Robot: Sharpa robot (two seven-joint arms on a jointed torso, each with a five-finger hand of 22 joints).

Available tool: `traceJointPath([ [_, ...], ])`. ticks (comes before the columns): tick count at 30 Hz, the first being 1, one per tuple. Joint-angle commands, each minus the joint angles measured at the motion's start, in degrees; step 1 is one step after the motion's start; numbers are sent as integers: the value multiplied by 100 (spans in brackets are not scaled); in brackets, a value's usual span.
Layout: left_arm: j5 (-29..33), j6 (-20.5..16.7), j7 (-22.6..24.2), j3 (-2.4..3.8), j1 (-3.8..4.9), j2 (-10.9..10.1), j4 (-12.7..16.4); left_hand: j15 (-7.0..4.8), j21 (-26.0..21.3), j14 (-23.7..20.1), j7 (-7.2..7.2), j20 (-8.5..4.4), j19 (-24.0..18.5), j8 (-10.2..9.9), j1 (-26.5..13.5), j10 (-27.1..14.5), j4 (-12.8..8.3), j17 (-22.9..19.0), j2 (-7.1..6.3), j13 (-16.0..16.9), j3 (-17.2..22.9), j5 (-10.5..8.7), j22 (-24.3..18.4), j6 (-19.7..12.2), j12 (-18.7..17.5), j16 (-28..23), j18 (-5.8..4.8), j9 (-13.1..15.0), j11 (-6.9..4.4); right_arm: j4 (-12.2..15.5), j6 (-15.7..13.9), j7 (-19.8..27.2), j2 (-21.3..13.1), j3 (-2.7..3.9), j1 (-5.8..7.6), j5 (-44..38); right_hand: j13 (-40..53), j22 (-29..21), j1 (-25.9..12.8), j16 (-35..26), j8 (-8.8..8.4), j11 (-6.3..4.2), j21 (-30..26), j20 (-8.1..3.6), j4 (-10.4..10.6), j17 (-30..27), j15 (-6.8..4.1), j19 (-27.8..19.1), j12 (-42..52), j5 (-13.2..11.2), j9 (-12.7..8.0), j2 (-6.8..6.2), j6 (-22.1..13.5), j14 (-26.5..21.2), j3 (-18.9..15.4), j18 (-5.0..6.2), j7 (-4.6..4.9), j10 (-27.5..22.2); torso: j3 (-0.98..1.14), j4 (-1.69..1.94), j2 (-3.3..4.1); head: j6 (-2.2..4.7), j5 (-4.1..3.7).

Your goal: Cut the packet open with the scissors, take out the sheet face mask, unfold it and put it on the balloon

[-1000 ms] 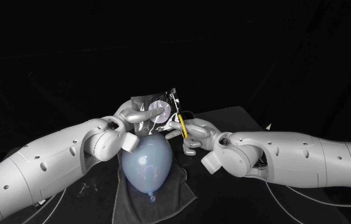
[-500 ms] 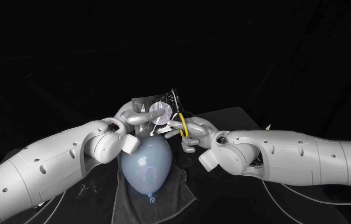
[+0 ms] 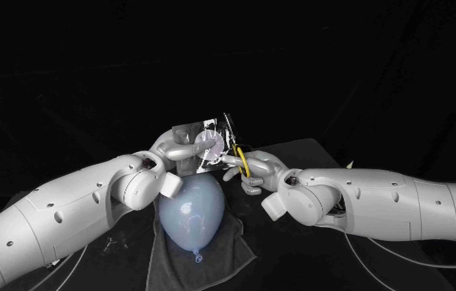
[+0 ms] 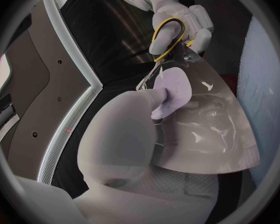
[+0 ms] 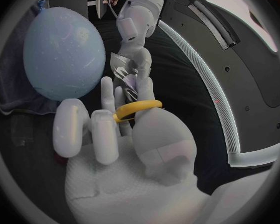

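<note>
My left hand point(image 3: 182, 147) holds the silvery packet point(image 3: 201, 144) upright above the pale blue balloon point(image 3: 191, 209). In the left wrist view the packet point(image 4: 205, 119) fans out from my fingers point(image 4: 149, 107), which press on a pale round patch. My right hand point(image 3: 249, 166) grips the yellow-handled scissors point(image 3: 236, 147), their blades pointing up along the packet's right edge. The right wrist view shows the yellow handle loop point(image 5: 137, 109) around my fingers, with the packet point(image 5: 126, 74) and the balloon point(image 5: 64, 52) beyond. In the left wrist view, the scissors point(image 4: 168, 40) meet the packet's far edge.
The balloon lies on a dark grey cloth point(image 3: 223, 251) spread over the black table. A dark flat pad point(image 3: 299, 149) lies behind my right hand. Thin cables point(image 3: 114, 243) trail near the left forearm.
Both hands have stayed at about the same height with the packet and scissors, and the scissors have shifted a little further up the packet's right edge. The balloon has not moved.
</note>
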Motion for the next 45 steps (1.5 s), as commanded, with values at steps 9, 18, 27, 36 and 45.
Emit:
traceJointPath([
  [9,-50,17,48,-5,-12,-21,-13,5,-31,29,19,20,8,27,-15,21,-19,-8,46,-8,-3,17,-5,40,-18,-20,65,7,-5,1,-205,60,-72,21,21,21,814,684,172,-42,390,-879,242,-219,427,-85,-223,144,576,-7,459,34,285,290,100,-150,-272,1158,2,1,0,16,-14],
  [18,-50,19,50,-5,-15,-44,1,5,-31,29,19,20,8,27,-15,21,-19,-8,46,-8,-3,17,-5,40,-18,-20,65,7,-5,3,-315,106,-107,21,22,76,1184,760,249,-44,455,-931,348,-266,538,-85,-268,216,815,-8,586,36,332,298,117,-179,-329,1213,4,0,0,27,-24],
  [27,66,19,53,-5,-21,-74,13,5,-31,29,19,20,8,27,-15,21,-19,-8,46,-8,-3,17,-5,40,-18,-20,65,7,-5,36,-304,55,-280,19,24,23,1263,769,277,-44,463,-942,360,-276,557,-85,-279,224,861,-8,612,32,339,299,126,-182,-340,1222,0,-7,-2,39,-21],
  [36,535,109,53,-2,-25,-136,-2,7,-34,29,22,22,6,30,-37,21,-43,-10,52,-8,8,17,-4,38,-18,-28,65,11,-4,61,25,-139,-646,3,24,-309,1189,501,421,-185,-35,-726,-40,-176,557,-423,-118,-39,309,-6,544,32,-141,223,-117,-89,-87,604,-1,-4,-4,11,-27],
  [45,1153,309,36,3,-21,-300,51,7,-33,31,25,22,7,29,-43,21,-43,-9,52,-8,9,17,-3,35,-18,-28,66,11,-2,66,292,-355,-1102,-52,84,-1005,928,386,1379,-290,-1179,-530,-209,14,243,-651,55,-135,-420,-4,64,55,-389,175,635,-43,177,441,4,-3,-4,-59,0],
])
